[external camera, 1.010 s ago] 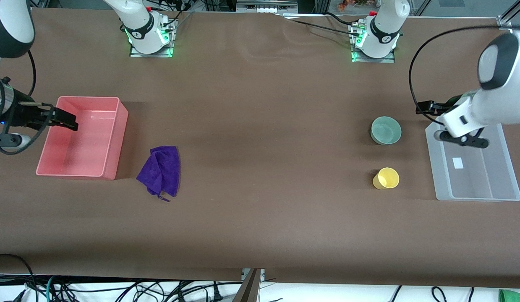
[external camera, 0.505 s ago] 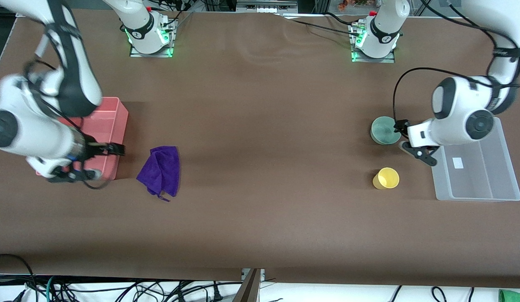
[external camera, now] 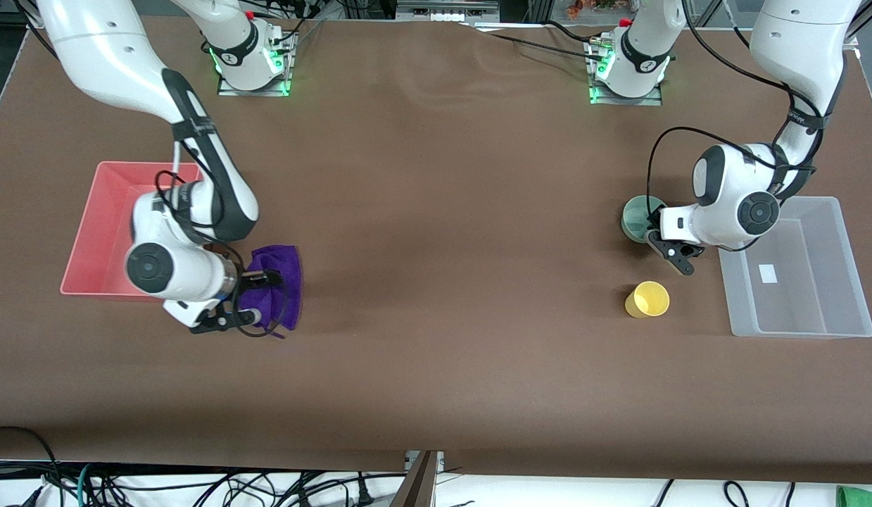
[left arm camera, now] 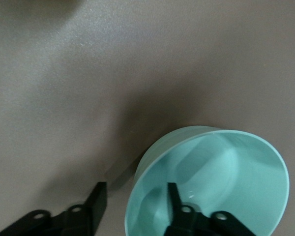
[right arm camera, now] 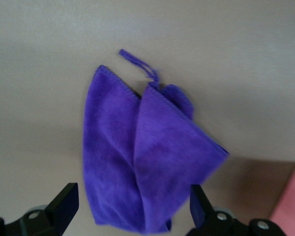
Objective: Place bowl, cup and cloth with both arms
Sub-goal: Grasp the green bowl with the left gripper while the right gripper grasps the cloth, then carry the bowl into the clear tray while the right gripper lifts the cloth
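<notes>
The bowl (external camera: 637, 218) sits upright on the brown bench (external camera: 443, 211) toward the left arm's end, beside the clear bin (external camera: 794, 271), with the yellow cup (external camera: 647, 299) nearer the front camera and well apart from it. The left gripper (left arm camera: 132, 201) is low over the bowl with its jaws open and holding nothing; in the left wrist view one finger stands inside the bowl and the other outside, so the rim wall lies between them. At the right arm's end, the purple cloth (external camera: 277, 285) lies crumpled on the bench just beside the pink bin (external camera: 101, 232), its loop tag pointing toward the front camera. The right gripper (right arm camera: 130, 209) hovers over the cloth, its jaws spread wide to either side of the folds and gripping nothing. The risks look different at each end. A thin, smooth rim pinched on one side may let the bowl tilt or slip as it lifts, and a finger coming down on the rim instead of astride it would shove the bowl across the bench. With the cloth, jaws closing too high could catch only a top fold, so it may unfurl, drag, or snag on the pink bin's wall.
</notes>
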### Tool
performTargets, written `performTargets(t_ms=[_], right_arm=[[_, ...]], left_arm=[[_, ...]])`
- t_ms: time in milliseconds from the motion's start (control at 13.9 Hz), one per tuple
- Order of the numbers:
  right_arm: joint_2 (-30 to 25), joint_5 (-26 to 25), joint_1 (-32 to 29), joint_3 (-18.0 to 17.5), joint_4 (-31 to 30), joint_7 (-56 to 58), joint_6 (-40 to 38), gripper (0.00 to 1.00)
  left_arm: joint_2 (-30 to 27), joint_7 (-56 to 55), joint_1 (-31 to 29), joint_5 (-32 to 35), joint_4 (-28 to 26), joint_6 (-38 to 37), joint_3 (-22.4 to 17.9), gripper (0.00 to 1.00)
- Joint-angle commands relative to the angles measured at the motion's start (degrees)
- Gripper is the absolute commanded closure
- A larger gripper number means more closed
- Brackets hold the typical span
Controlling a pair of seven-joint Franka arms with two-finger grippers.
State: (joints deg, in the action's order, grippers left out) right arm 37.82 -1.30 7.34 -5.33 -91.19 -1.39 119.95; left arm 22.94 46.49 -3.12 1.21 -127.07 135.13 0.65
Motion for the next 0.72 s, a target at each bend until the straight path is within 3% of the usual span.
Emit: performTargets(t_ms=[0,144,216,289,361,433,649], right_arm=[[1.2,-0.37,-0.23,-0.21,-3.28,-0.28,5.45,0.0],[1.21,-0.37,-0.23,-0.21,-5.04,-0.28,7.66,0.01],[1.29,-0.37,-0.23,-0.21,-5.66,-0.28,8.28,0.12],[1.3,-0.37,-0.23,-0.21,-7.05,-0.28,9.76,0.45],[0.95,-0.37,-0.23,-0.21,-8.29,-0.28,10.82,0.86],[0.6,-0.37,-0.14,-0.21,-8.38,-1.24,10.66,1.0],[-0.98,-0.55,0.3,-0.21,-8.21,-4.5,10.05,1.0]], left_arm=[[-1.05,2.03,-0.31,-0.42,0.95,-0.66,0.15,1.0],[-2.72,2.12,-0.31,-0.33,2.43,-2.93,0.15,1.0],[-3.86,2.21,-0.39,-0.33,3.83,-4.95,0.15,1.0],[-5.09,2.21,-0.39,-0.33,5.76,-8.53,0.15,1.0],[-5.8,2.12,-0.39,-0.25,9.18,-13.44,-0.03,1.0],[-5.8,2.73,-0.39,-0.25,14.17,-19.67,-0.29,1.0],[-3.79,6.85,-3.02,2.19,28.94,-32.98,-1.87,1.0]])
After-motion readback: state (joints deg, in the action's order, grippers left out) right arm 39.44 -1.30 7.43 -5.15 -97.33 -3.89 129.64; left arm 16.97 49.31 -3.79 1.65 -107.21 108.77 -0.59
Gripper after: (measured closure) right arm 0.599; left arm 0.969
